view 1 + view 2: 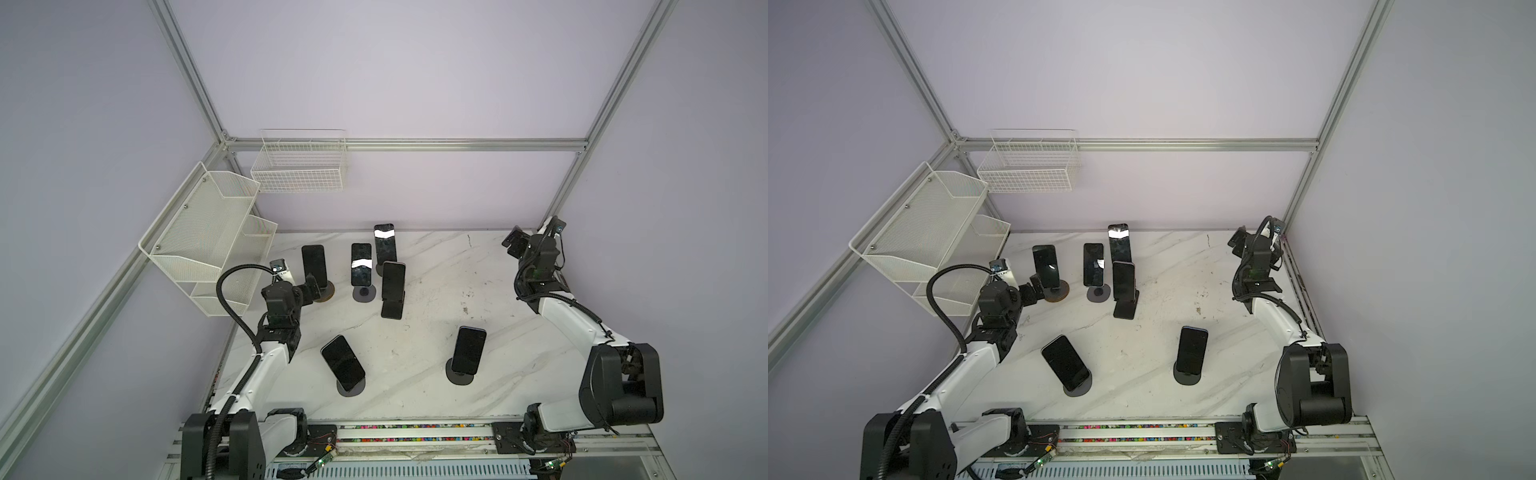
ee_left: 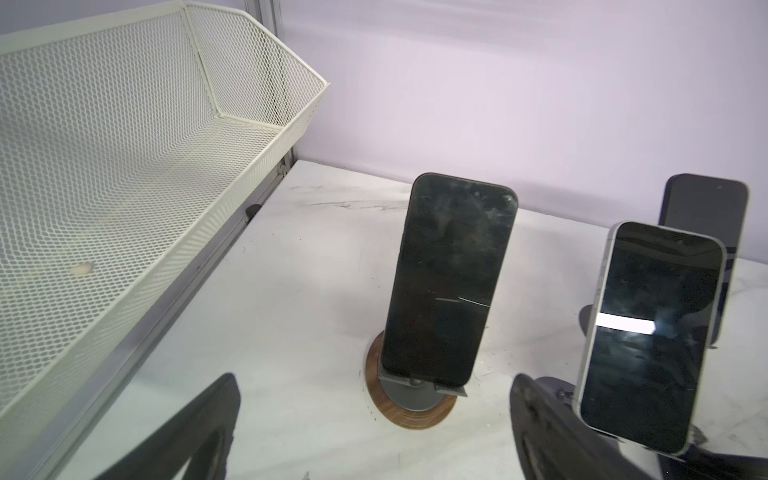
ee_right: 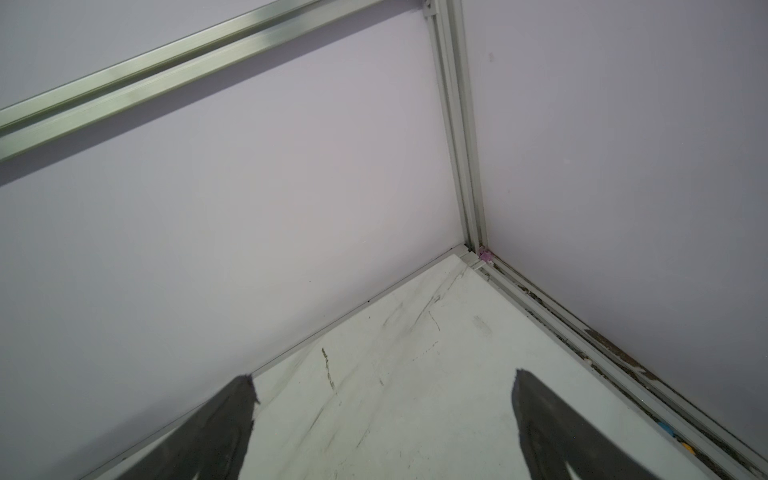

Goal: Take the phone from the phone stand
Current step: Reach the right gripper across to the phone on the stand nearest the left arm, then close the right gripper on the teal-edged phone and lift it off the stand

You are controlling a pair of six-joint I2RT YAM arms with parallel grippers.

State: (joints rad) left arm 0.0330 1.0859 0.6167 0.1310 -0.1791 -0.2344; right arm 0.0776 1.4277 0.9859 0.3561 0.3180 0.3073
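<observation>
So, along the left edge of the surface (image 1: 436,291) stands the tiered mesh rack (image 1: 199,232). Its trays hold nothing I can make out, save a small pale fleck (image 2: 81,269) on the mesh that I cannot identify. Just right of it, hung on the back wall, the wire basket (image 1: 299,170) looks bare as well.

Next comes my left pincer (image 1: 311,287), jaws wide apart and gripping nothing, well above the surface near the far left corner. The phone (image 2: 451,282) I judge to be mine to lift is the front left one, not between any jaws, screen toward me. It stands on end in the phone stand (image 2: 411,401), lower edge in the cradle lip, leaning slightly back. Its long axis therefore runs up and away from me, and my jaws must open across its short width. I reckon the move is to draw the left pincer back, reach over with the right, close on the side edges, then lift along that axis to clear the lip.

A neighbouring phone (image 2: 648,332) stands well clear of it on the right, leaving room there. At the far right corner my right pincer (image 3: 384,380) hangs empty, jaws apart, facing the walls, well apart from every phone. The left arm is plainly nearer.
</observation>
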